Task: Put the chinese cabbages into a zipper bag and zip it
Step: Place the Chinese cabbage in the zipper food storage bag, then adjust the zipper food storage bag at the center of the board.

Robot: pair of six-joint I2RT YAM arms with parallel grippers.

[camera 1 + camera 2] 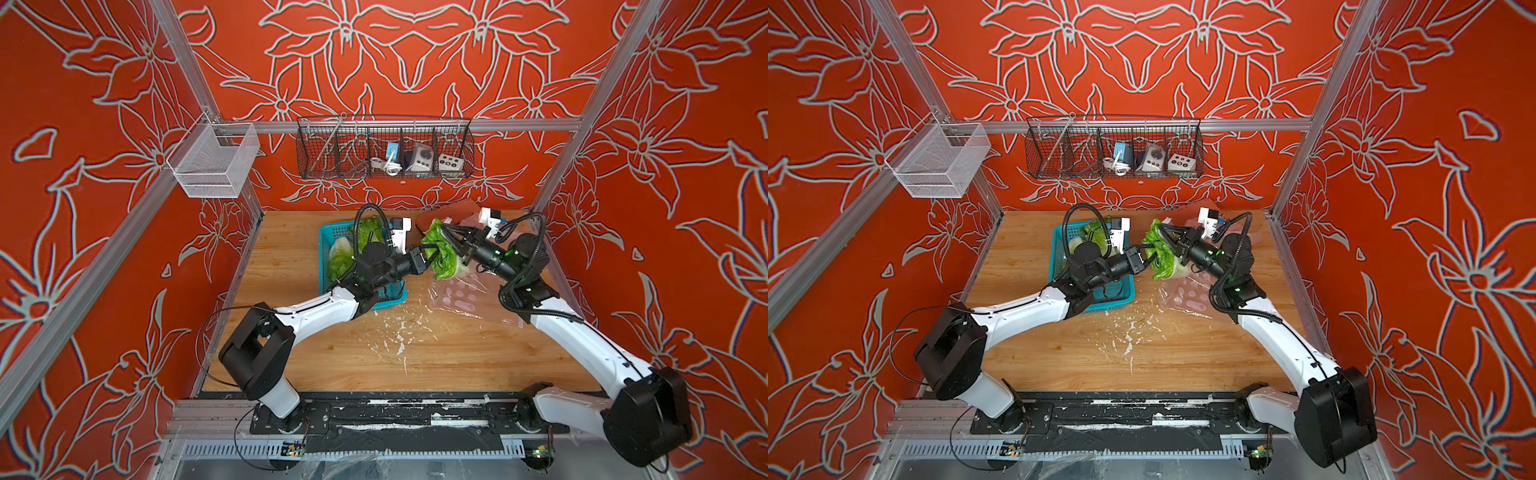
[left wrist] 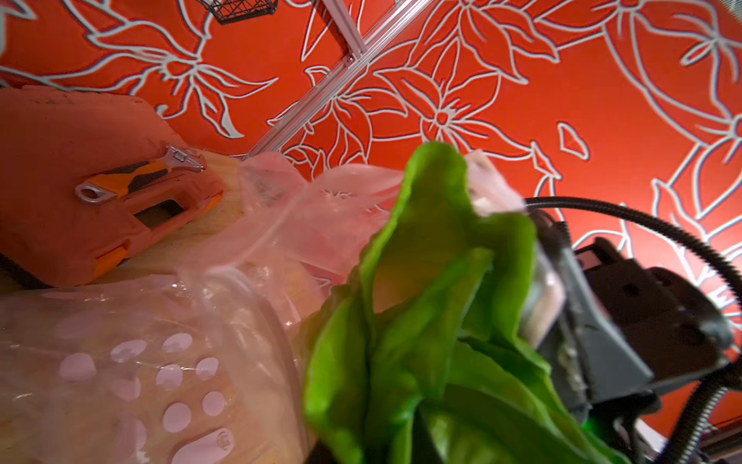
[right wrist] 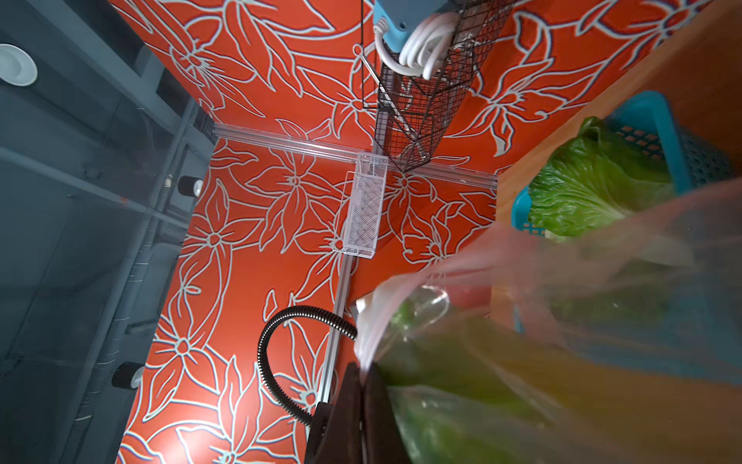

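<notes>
One chinese cabbage (image 1: 444,264) at the zipper bag (image 1: 461,299) mouth; two to go, zip undone.
Right jaws pinched shut on the bag rim, cabbage between both jaws. Left jaws buried in its leaves, so I can't tell how open they are. Other heads (image 1: 338,259) lie in the teal basket (image 1: 321,253) behind the left jaws. Zip strip hidden.

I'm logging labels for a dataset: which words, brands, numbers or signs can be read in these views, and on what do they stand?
No text can be read in any view.
zipper bag: white dots and an oval patch with a small mark, too blurred to read.
white box in the wire basket: only dots show; any lettering is too small to read.
wrench: no legible marking.
</notes>
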